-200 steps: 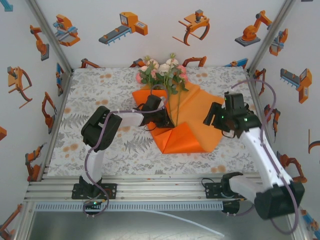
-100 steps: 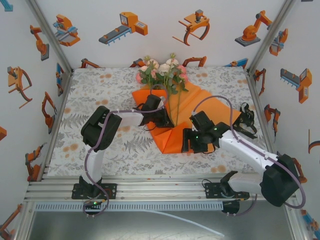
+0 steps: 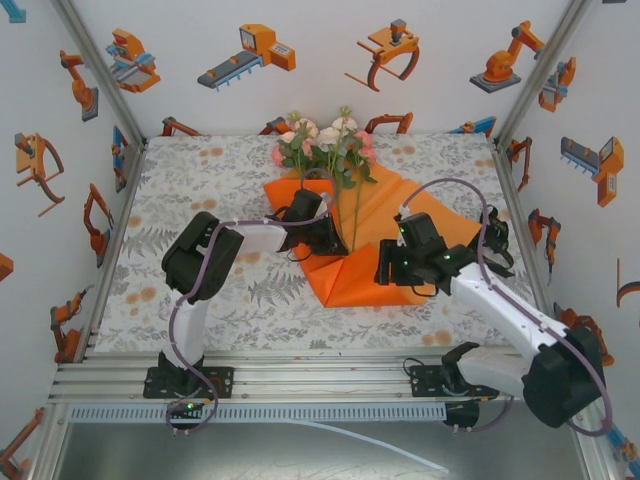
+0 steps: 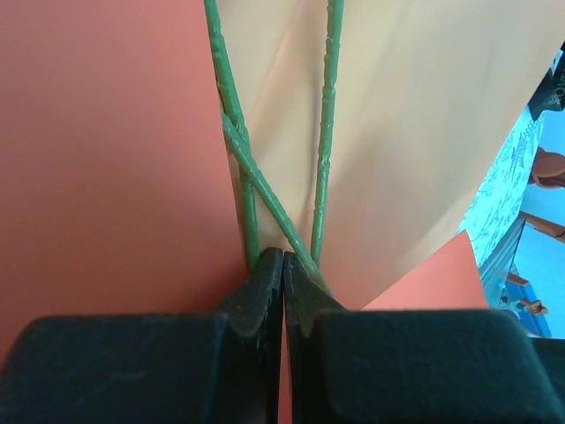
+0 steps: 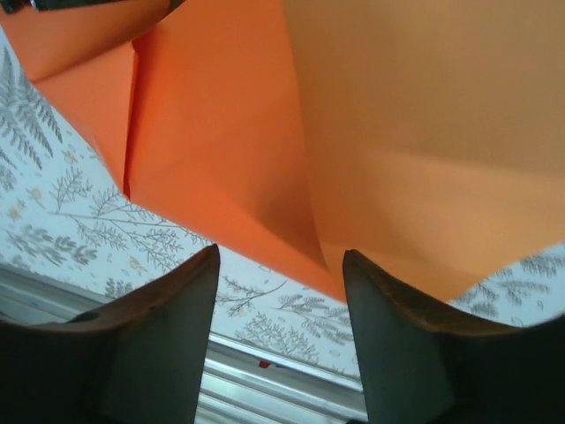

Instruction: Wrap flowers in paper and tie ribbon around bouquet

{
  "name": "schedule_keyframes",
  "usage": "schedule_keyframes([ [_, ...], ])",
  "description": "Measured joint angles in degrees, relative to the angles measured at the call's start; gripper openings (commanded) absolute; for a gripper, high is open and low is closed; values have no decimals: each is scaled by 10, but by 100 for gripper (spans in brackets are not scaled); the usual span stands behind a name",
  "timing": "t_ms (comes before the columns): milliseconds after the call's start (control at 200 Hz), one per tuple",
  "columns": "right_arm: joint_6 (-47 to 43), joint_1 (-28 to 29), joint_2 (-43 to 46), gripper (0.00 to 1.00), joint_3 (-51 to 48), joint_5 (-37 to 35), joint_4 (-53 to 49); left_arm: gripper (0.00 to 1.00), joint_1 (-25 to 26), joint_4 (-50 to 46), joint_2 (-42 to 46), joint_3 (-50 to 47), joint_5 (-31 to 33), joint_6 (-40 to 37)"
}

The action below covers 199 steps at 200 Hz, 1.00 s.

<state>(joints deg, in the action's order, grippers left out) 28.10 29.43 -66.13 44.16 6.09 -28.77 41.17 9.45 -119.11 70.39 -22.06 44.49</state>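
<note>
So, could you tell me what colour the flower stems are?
Green; the stems lie against the orange paper, clearest in the left wrist view.

No legible text, labels, brand marks, numbers or signs are found in any view; only wordless orange robot cartoon pictures (image 3: 247,52) are printed on the white walls, and a grey leaf-and-blossom pattern on the surface (image 3: 200,190).

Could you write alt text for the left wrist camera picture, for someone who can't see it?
The black left hand is pinched shut where three thin green flower stems converge, lying on a bright orange paper sheet.
</note>
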Motion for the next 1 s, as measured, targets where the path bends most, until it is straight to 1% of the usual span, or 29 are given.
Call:
schedule_keyframes([
  [90, -19, -4, -44, 35, 3, 26, 37, 10, 0, -1, 5, -5, 2, -3],
  [280, -61, -19, -136, 7, 38, 62, 70, 10, -3, 0, 13, -16, 3, -5],
  [320, -72, -23, -152, 4, 50, 70, 73, 10, -4, 0, 17, -20, 5, -5],
  [521, -104, -31, -226, 1, 120, 89, 86, 11, -16, 0, 36, -35, 13, -2],
  [656, -115, -32, -281, 0, 156, 89, 90, 18, -31, -2, 60, -34, 21, 0],
  [746, -115, -32, -307, 0, 163, 87, 90, 25, -41, -5, 84, -30, 32, 0],
  [796, -115, -32, -315, 0, 163, 83, 89, 26, -47, -6, 102, -28, 40, 0],
  [911, -116, -32, -319, 0, 163, 73, 89, 30, -58, -28, 156, -28, 70, -3],
  [996, -116, -32, -319, 0, 165, 66, 87, 34, -61, -56, 217, -42, 125, -7],
])
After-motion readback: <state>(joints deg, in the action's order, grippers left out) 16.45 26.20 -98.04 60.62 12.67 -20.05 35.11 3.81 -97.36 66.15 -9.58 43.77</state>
